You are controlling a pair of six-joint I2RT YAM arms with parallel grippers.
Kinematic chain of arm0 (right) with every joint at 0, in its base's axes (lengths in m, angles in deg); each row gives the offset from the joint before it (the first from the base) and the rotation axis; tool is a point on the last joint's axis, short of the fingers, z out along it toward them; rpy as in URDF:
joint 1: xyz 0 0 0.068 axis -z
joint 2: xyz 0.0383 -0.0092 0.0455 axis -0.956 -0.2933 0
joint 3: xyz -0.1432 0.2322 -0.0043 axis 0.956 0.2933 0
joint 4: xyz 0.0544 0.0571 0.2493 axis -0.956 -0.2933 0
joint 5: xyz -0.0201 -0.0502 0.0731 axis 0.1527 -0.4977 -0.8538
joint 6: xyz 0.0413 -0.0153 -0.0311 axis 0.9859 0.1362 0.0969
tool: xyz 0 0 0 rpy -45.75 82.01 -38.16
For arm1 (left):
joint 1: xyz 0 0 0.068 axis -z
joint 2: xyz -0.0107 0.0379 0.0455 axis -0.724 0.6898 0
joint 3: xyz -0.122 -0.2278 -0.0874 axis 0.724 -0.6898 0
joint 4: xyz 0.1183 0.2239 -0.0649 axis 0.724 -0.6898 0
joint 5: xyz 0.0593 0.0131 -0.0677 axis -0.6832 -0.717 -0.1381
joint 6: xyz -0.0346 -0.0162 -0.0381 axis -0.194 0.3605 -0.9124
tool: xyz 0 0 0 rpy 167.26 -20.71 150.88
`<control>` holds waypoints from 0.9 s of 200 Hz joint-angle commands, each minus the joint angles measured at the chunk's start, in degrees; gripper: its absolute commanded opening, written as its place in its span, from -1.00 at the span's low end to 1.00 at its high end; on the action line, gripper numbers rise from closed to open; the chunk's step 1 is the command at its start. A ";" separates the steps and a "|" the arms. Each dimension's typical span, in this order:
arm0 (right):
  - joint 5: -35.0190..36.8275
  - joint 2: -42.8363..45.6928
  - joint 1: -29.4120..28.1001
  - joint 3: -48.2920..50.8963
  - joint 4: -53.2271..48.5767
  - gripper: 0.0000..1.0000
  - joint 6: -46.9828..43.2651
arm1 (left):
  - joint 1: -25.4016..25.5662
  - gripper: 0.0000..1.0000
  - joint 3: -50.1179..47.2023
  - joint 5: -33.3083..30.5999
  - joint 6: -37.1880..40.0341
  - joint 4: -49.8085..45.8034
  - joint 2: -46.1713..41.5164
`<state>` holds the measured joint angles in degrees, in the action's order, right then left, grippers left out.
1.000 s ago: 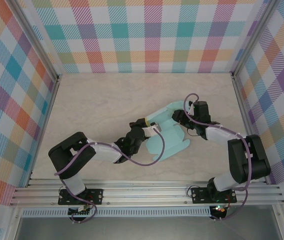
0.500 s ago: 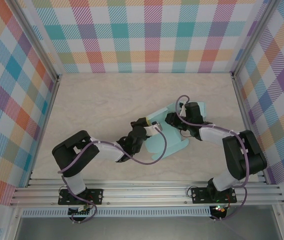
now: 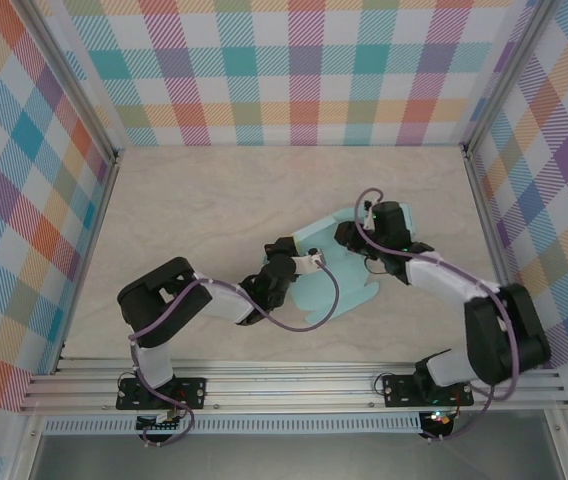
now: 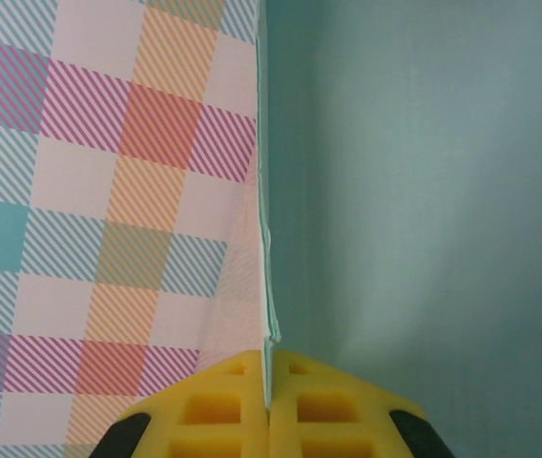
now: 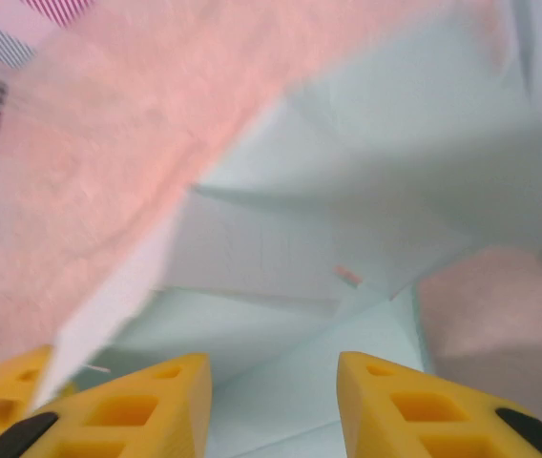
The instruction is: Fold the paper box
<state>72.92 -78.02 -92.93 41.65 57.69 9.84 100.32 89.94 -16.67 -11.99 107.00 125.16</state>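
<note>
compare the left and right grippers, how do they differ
The left gripper has its jaws shut on a thin edge of the paper box; the right gripper has its jaws apart, clamping nothing. The left gripper meets the box from its left side, the right gripper from its right. Both have yellow fingers.

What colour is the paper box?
The paper box is pale teal, clearest in the left wrist view.

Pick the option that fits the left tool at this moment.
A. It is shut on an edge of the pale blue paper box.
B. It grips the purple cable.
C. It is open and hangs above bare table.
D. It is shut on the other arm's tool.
A: in the left wrist view the left tool has its jaws pressed together, with a thin edge of the paper box caught between them.
</note>
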 commanded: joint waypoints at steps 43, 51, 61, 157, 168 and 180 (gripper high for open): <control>0.96 12.98 12.92 1.68 -9.09 -0.15 -3.26 | 3.70 -1.00 0.48 -2.66 9.05 10.71 3.69; 0.57 11.58 14.28 0.19 -10.04 -0.15 -3.93 | 4.15 -1.00 0.33 -2.70 9.56 11.65 3.71; 0.15 8.83 15.57 -2.13 -11.27 -0.16 -5.08 | 4.72 -1.00 0.17 -2.71 9.96 11.93 3.52; -6.17 -16.47 16.83 -19.09 -13.28 -0.39 -17.59 | 6.53 -1.00 1.00 -4.43 20.02 21.78 9.23; -8.41 -17.53 16.82 -19.14 -13.01 -0.38 -18.43 | 6.55 -1.00 1.37 -4.37 20.90 22.69 10.52; -10.52 -18.16 16.85 -18.68 -12.60 -0.38 -18.97 | 6.48 -1.00 1.92 -4.38 22.22 23.50 11.68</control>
<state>68.29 -94.83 -76.28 23.95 45.82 -5.22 105.74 90.18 -20.32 6.78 125.90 134.45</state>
